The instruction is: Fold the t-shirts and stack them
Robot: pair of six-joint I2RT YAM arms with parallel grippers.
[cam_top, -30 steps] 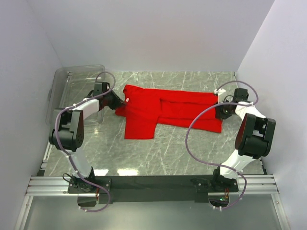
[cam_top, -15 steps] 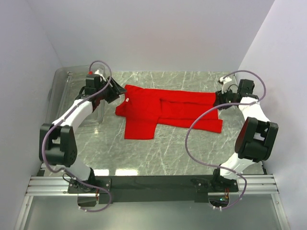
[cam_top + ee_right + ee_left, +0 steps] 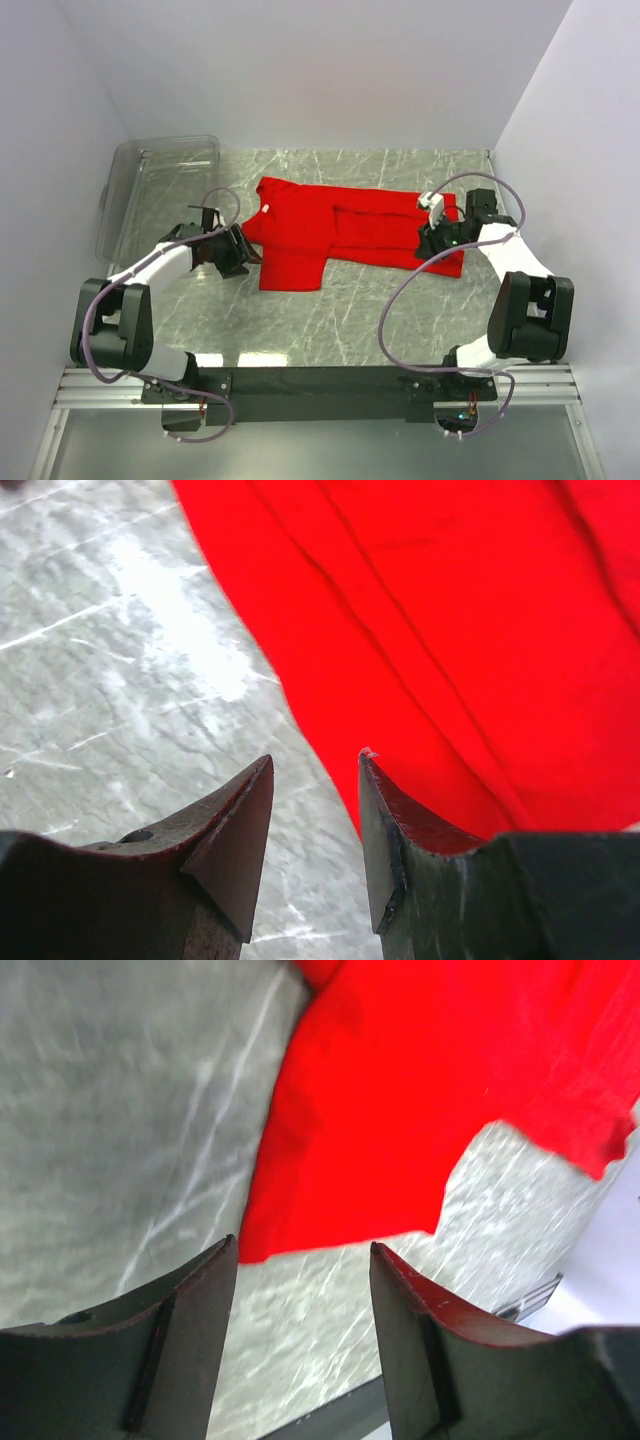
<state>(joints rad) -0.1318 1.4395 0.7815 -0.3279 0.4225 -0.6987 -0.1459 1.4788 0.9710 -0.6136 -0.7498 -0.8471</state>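
One bright red t-shirt (image 3: 330, 225) lies partly folded across the back of the marble table, a flap hanging toward the near side at its left. My left gripper (image 3: 248, 260) hovers just off that flap's near left corner. In the left wrist view it (image 3: 303, 1255) is open, with only bare marble between the fingers and the t-shirt (image 3: 420, 1110) just beyond the tips. My right gripper (image 3: 426, 244) is over the shirt's right end near its front edge. Seen from the right wrist it (image 3: 315, 760) is open and empty, and the t-shirt's (image 3: 450, 630) edge runs past the right finger.
A clear plastic bin (image 3: 160, 190) stands at the back left, behind my left arm. White walls close in the table on three sides. Bare marble (image 3: 350, 320) stretches between the shirt and the arm bases.
The left gripper has swung toward the shirt's near edge and the right one has shifted inward. The left gripper went from shut to open and the right one opened wider. The shirt has stayed in place.
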